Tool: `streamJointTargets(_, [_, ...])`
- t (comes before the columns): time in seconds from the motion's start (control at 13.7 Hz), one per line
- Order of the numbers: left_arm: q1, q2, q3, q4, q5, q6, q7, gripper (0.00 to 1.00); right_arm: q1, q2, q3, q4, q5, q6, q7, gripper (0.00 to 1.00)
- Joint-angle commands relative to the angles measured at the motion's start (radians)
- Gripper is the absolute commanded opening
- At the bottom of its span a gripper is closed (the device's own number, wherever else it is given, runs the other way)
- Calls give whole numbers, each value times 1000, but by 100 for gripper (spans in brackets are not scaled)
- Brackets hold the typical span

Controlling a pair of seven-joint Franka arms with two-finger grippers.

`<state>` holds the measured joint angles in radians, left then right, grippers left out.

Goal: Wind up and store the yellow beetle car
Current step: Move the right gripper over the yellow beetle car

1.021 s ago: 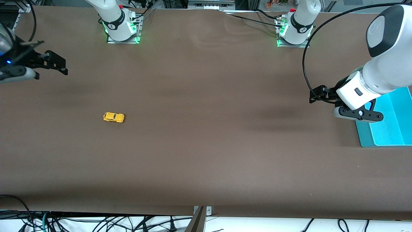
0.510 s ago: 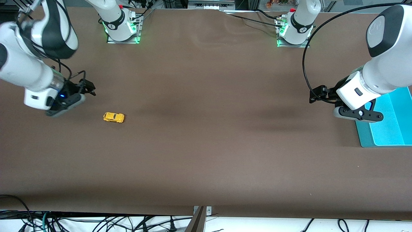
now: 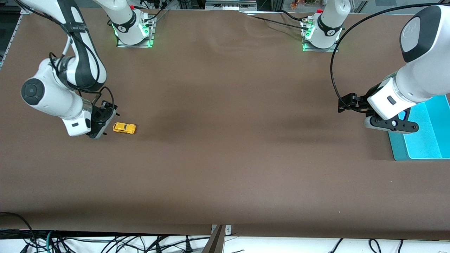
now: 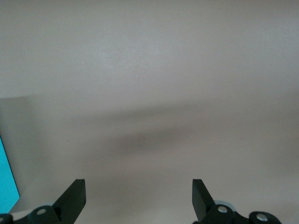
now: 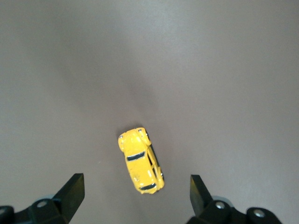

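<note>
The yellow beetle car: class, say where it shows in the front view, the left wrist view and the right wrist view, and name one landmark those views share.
Front view: the yellow beetle car sits on the table toward the right arm's end, beside the open right gripper.
Left wrist view: not in it.
Right wrist view: the car lies ahead of the gripper, between its fingertips.
Shared landmark: the brown table, seen in every view.

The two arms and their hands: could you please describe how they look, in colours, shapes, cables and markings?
Both arms are glossy white, rounded shells with black joint bands and round dark-grey joint caps. The bases glow green. A black cable loops along each arm. The right hand and left hand are black, each with two flat, angular fingers.
</note>
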<state>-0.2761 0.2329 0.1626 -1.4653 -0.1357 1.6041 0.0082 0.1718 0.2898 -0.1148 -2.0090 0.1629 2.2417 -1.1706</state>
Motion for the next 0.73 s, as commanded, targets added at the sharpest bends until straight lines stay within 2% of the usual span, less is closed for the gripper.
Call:
streamJointTargets(0.0, [5, 14, 0, 30, -32, -13, -2, 100, 0, 28, -5, -49, 59, 94, -195, 100])
streamJointTargets(0.29, [5, 14, 0, 30, -32, -13, -2, 100, -12, 71, -6, -68, 61, 153, -391, 100])
streamJointTargets(0.51, [5, 14, 0, 30, -32, -13, -2, 100, -23, 78, -6, -76, 61, 173, -437, 100])
streamJointTargets(0.66, [5, 14, 0, 30, -33, -13, -2, 100, -35, 71, -3, -124, 60, 219, -454, 100])
